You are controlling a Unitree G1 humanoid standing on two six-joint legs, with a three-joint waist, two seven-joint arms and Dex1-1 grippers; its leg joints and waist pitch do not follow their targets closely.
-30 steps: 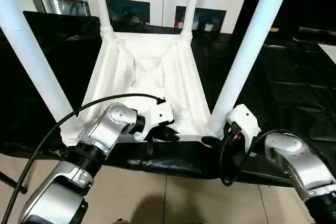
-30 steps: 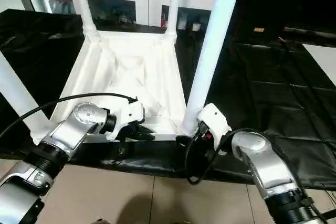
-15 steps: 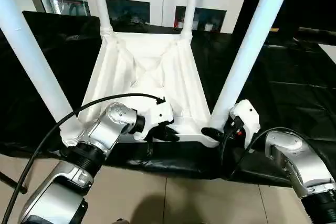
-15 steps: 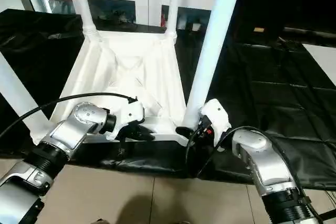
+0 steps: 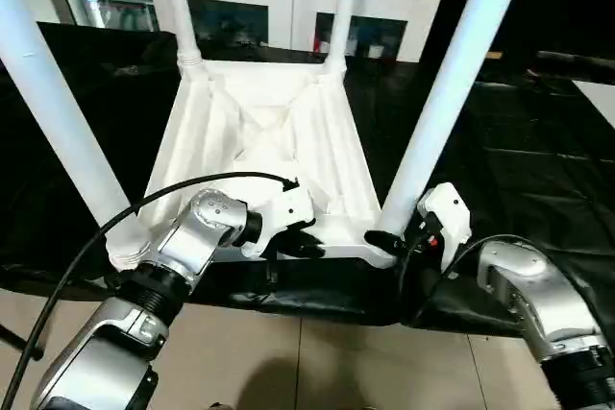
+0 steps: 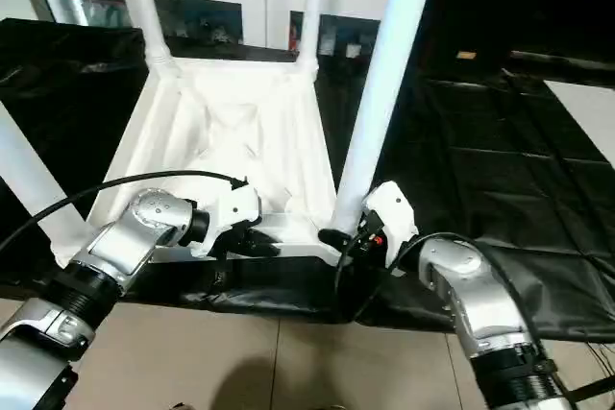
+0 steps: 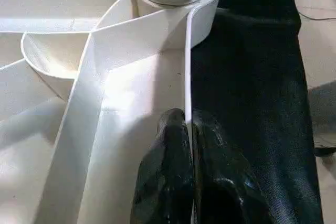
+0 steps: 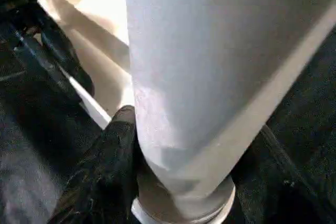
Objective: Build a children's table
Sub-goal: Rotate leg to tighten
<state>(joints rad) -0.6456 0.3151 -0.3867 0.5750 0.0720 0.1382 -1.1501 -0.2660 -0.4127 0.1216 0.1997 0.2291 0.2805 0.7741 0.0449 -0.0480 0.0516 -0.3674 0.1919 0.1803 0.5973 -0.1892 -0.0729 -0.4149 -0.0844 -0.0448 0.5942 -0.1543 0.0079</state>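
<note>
Left gripper: we pinch the tabletop rim.
Right gripper: we clasp the near-right leg base.

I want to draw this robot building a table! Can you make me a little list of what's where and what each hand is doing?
table: tabletop lies upside down on the black sheet, four legs standing up
left gripper: shut, pinching the tabletop's near rim
right gripper: fingers either side of the base of the near right leg
behind: white cabinet with glass doors
</note>
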